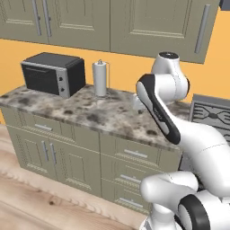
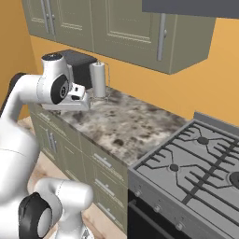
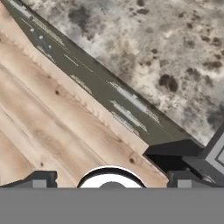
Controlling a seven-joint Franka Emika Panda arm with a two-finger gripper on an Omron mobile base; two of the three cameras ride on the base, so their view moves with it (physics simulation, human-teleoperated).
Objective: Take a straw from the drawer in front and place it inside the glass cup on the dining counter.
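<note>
My gripper (image 2: pixel 69 108) hangs over the front edge of a speckled stone counter (image 1: pixel 103 114) and points down. Its fingertips (image 3: pixel 40 179) stand wide apart in the hand view, open, with nothing between them. Below them that view looks down the olive-grey cabinet front (image 3: pixel 100 92) to the wood floor. Every drawer in that front is shut. The top drawer (image 1: pixel 134 155) nearest my arm has a slim silver bar handle, and another drawer (image 1: pixel 43 127) sits further left. The straw, the glass cup and the dining counter are out of view.
A black toaster oven (image 1: pixel 54 73) and a paper towel roll (image 1: pixel 99 77) stand at the back of the counter. A gas stove (image 2: pixel 196 158) adjoins it on the right. Upper cabinets (image 1: pixel 148 22) hang above. Wood floor (image 3: pixel 52 122) lies in front.
</note>
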